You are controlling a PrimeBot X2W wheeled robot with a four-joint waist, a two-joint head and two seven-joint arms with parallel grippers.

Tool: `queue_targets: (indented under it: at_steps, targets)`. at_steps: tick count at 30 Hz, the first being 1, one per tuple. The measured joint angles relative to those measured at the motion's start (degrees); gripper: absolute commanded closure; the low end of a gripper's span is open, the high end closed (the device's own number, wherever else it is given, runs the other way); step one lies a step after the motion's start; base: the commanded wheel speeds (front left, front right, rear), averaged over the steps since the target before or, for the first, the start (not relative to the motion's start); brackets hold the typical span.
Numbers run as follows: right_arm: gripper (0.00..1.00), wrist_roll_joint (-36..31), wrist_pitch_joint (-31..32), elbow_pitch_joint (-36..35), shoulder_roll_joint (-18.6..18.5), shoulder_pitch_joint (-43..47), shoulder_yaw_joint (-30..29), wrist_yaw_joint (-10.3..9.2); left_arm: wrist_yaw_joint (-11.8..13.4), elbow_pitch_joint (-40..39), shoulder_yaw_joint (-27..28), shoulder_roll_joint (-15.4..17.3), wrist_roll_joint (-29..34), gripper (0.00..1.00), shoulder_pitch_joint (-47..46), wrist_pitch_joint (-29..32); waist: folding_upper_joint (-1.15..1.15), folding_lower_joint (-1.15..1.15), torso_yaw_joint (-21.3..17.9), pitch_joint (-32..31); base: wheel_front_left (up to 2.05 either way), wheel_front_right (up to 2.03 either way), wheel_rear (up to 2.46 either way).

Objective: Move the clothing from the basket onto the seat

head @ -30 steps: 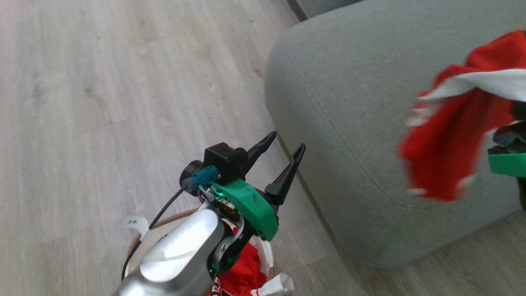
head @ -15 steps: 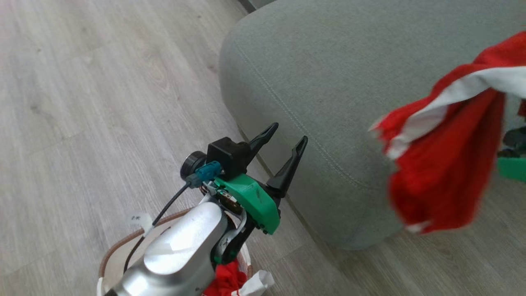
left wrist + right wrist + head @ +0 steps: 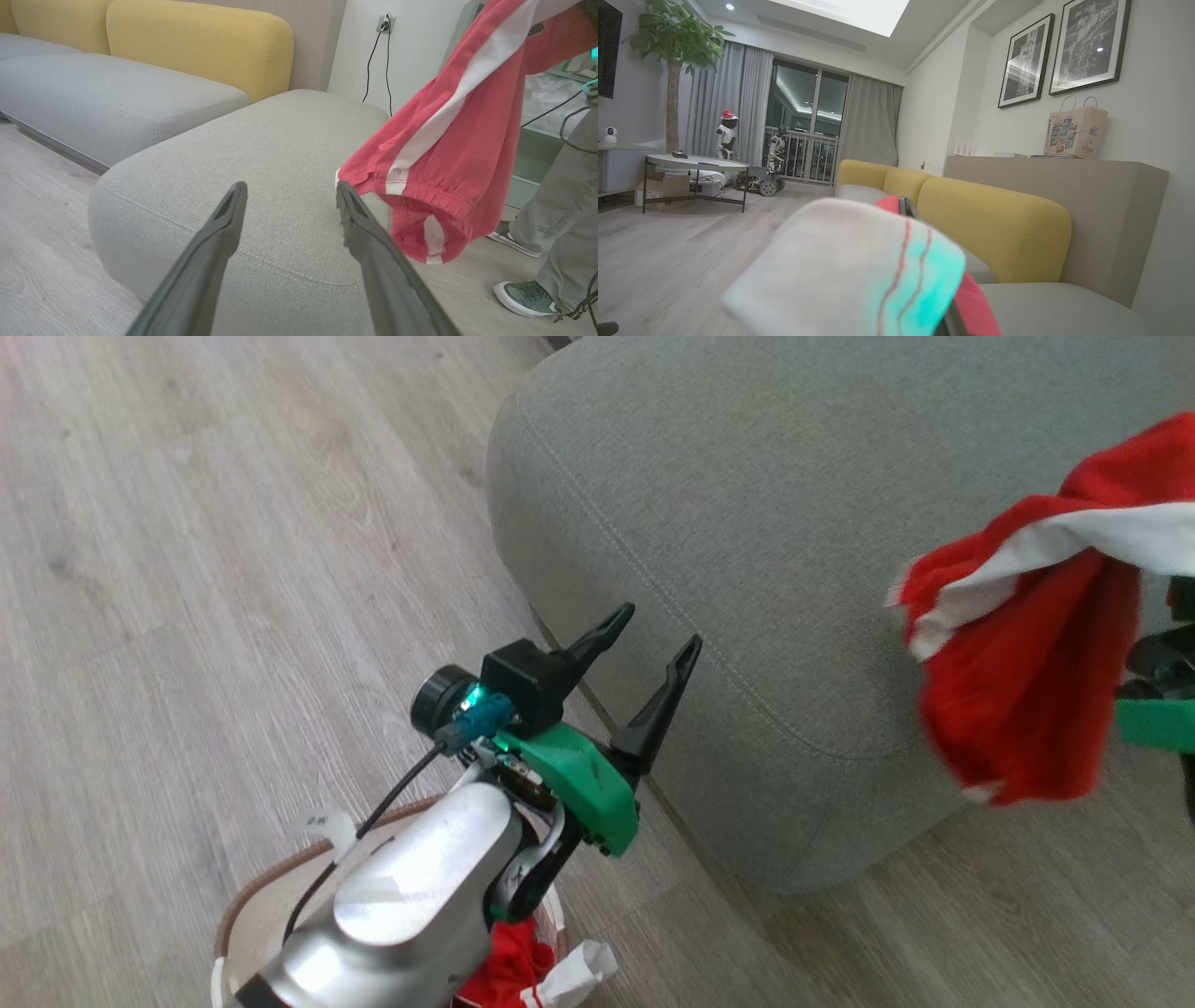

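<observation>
The right gripper (image 3: 1160,672) is clamping the striped red garment (image 3: 1018,691) over the rounded edge of the seat (image 3: 747,523); the left gripper (image 3: 653,639) is hovering beside it at the seat's edge, fingers apart.

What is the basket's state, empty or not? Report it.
Not empty: a red garment with white trim lies in the basket, partly hidden behind the left forearm. How much is inside cannot be told.

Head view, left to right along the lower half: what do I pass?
Basket → left claw → striped garment. The seat spans behind the last two, so it is left out.
</observation>
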Motion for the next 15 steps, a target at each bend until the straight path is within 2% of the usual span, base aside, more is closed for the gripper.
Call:
queue_targets:
  at_steps: [7, 15]
  targets:
    - [1.00, 1.93, 0.00, 4.80, -2.22, -7.06, 1.53, 0.00, 0.04, 0.88, -0.44, -0.55, 1.14, 0.00, -2.68, 0.02, 0.00, 0.00, 0.82, 2.45, 0.00, 0.00, 0.00]
    - [1.00, 5.10, 0.00, 13.21, -8.54, -20.11, 4.43, 0.00, 0.05, 2.38, -2.55, -2.35, 3.24, 0.00, -7.56, 0.89, 0.00, 0.00, 3.01, 8.17, 0.00, 0.00, 0.00]
